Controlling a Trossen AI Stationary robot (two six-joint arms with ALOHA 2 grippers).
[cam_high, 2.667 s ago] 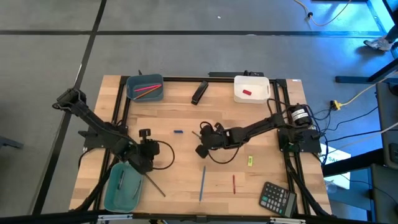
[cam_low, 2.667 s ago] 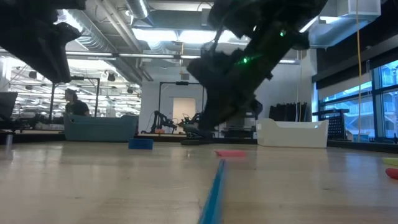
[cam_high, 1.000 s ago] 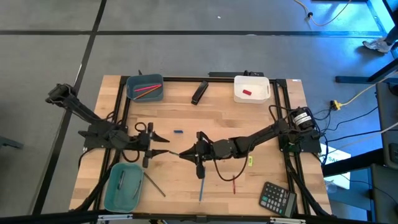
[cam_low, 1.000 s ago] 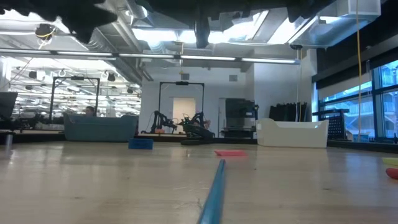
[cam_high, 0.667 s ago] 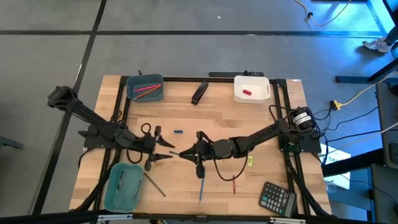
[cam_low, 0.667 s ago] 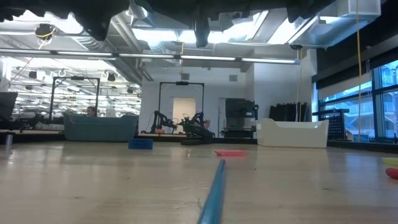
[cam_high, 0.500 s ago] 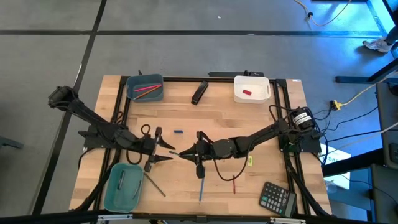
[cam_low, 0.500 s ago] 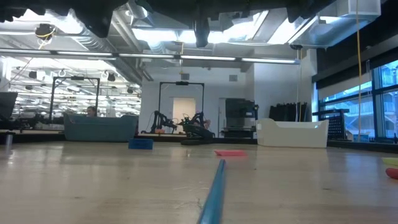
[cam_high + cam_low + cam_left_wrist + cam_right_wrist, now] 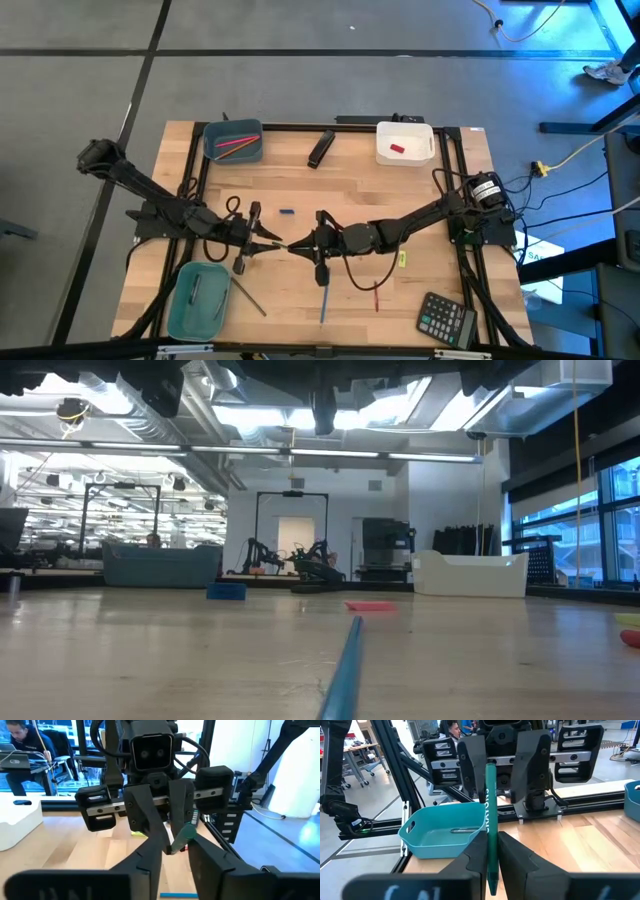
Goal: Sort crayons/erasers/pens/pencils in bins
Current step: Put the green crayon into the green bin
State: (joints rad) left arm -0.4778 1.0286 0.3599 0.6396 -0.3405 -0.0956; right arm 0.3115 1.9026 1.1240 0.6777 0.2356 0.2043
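Meeting nose to nose over the middle of the table (image 9: 420, 195), my two grippers face each other above the wood. My right gripper (image 9: 490, 847) has its fingers clamped on a green crayon (image 9: 490, 820), which sticks out past the fingertips toward the other arm; in the left wrist view I see that same crayon's tip (image 9: 186, 832) poking forward between the opposite fingers. My left gripper (image 9: 175, 857) has its fingers spread apart, one to either side of that tip, and I can't tell whether they touch it. From above, the left gripper (image 9: 270, 240) and the right gripper (image 9: 300, 245) sit just beside each other.

On the table, the blue pencil (image 9: 325, 295) lies just beside the right gripper on the near side, with the thin dark red pen (image 9: 376, 296) near it. A dark pen (image 9: 249, 297) lies beside the teal bin (image 9: 197, 298), and another dark pen (image 9: 195, 292) rests inside that bin. The blue-grey bin (image 9: 233, 141) at the far left holds pink-red and orange pencils (image 9: 236, 144). The white bin (image 9: 405, 142) at the far right holds a red eraser (image 9: 397, 149). A black calculator (image 9: 446, 319) sits at the near right corner.
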